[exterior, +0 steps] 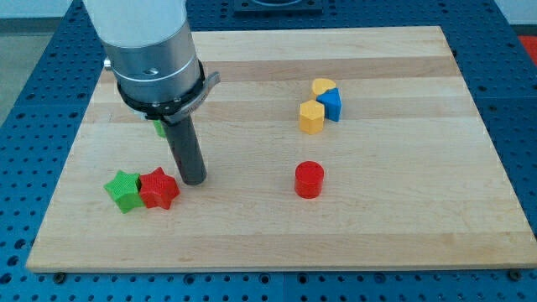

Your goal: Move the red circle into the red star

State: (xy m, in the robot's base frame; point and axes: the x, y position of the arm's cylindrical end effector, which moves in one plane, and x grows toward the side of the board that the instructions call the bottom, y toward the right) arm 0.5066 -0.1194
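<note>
Red circle (pixel 309 179): short glossy cylinder, upright, alone, well right of red star (pixel 159 189). My tip (pixel 194 179) just right of the star; rod only, nothing held.

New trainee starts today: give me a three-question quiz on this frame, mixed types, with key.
1. True or false: the red cylinder touches the red star.
2. Which block touches the red star on the view's left? A) blue block B) green star C) yellow block
3. Fill in: my tip sits just to the view's ____ of the red star.

Key
1. False: bare board lies between them.
2. B, the green star. The blue block sits far off with two yellow blocks.
3. Right.
</note>
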